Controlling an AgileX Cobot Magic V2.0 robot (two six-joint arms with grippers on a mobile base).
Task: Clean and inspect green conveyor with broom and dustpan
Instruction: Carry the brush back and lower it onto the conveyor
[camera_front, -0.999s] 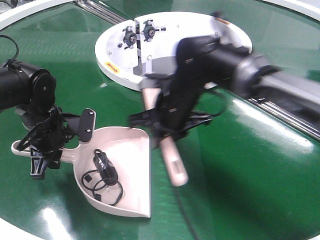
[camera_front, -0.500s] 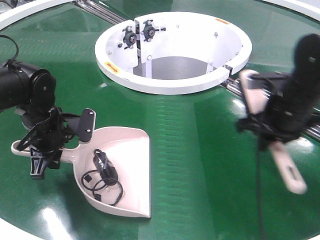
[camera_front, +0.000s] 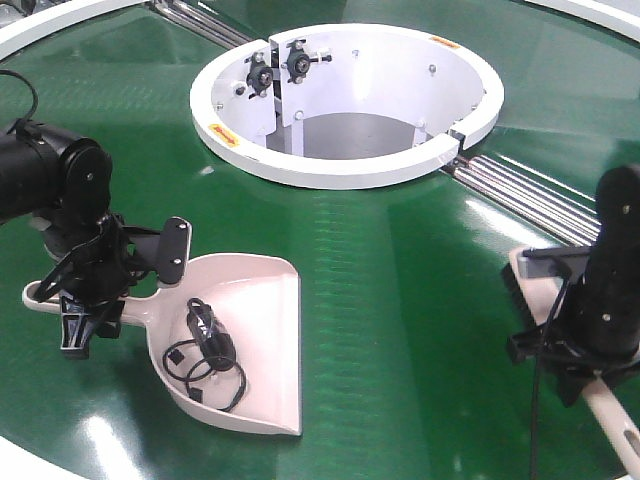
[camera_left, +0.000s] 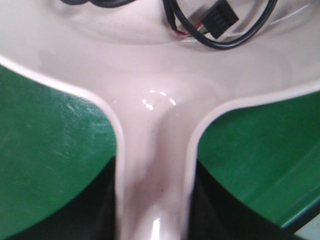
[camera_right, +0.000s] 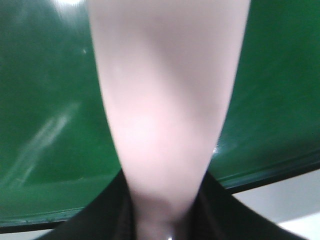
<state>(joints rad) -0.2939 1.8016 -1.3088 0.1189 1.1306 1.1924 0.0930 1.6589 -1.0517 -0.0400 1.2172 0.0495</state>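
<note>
Left fingers (camera_front: 174, 252) are clenched on the dustpan (camera_front: 255, 330) handle. The wrist view shows the handle (camera_left: 152, 165) running straight between them, with the scoop just ahead, flat on the conveyor (camera_front: 400, 300). A black cable (camera_front: 205, 350) with a small connector sits inside the scoop, beyond the fingers.

Right fingers (camera_front: 545, 345) are clamped around the broom (camera_front: 612, 415). The handle sticks out behind them toward the belt edge and the bristle head is just ahead of them, low over the belt. The broom is well apart from the dustpan. Ring opening (camera_front: 340, 170) and steel rods (camera_front: 530, 195) lie beyond both sets of fingers. No other loose debris shows on the belt.

Step, as a judgement: the sweep-in looks done and the broom is still being lowered off to the side, so this is collection or inspection. The next move probably calls for lifting the dustpan level so the cable doesn't slide out of the mouth, or for a broom pass over the rest of the belt, keeping the bristles clear of the rods.
</note>
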